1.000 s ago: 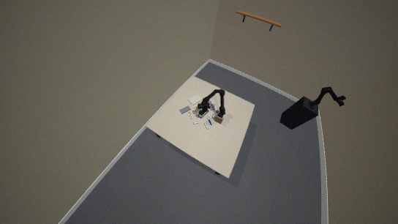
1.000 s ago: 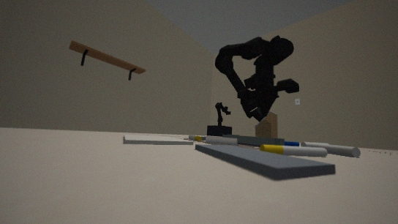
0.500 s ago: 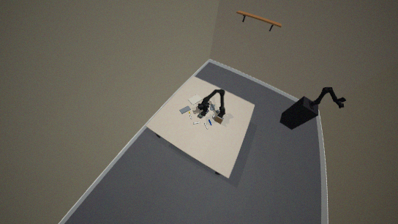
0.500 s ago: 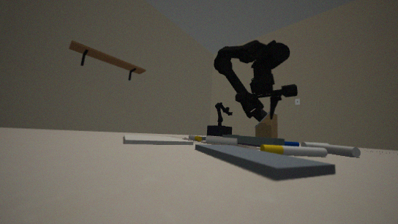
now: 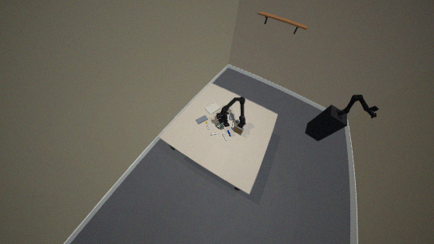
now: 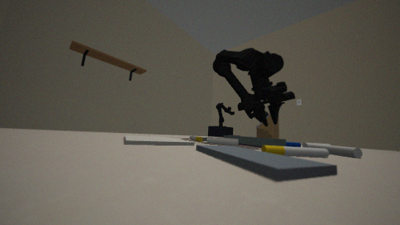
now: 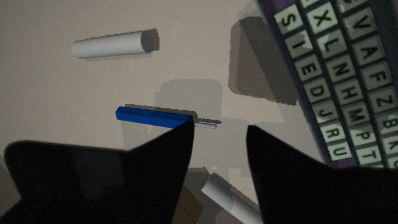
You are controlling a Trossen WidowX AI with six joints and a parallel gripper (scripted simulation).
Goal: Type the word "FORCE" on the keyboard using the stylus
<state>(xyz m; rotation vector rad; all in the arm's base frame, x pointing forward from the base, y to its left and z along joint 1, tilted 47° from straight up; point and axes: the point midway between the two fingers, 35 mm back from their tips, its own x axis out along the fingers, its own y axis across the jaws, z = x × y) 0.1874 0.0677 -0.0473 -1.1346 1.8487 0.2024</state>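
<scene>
The blue stylus [image 5: 229, 133] [image 6: 293, 144] [image 7: 152, 116] lies on the desk, its thin grey tip pointing right in the wrist view. My gripper [image 6: 270, 124] [image 7: 220, 130] is partly open and empty above the desk. In the wrist view the left fingertip overlaps the stylus's tip end, and most of the blue body lies left of the gap. The keyboard [image 5: 219, 125] [image 6: 254, 140] [image 7: 345, 85] has pale letter keys and is turned steeply at the right of the wrist view. Its E, F and R keys show there; the top and right parts are cut off.
A white cylinder [image 7: 112, 45] lies beyond the stylus. A white marker [image 7: 232, 200] and a wooden block [image 5: 238, 130] [image 6: 273, 129] are near the fingers. A grey-blue slab [image 5: 202, 120] [image 6: 265, 159], a yellow-capped marker [image 6: 309, 151] and a pale slab [image 5: 212, 108] [image 6: 158, 140] also lie on the desk.
</scene>
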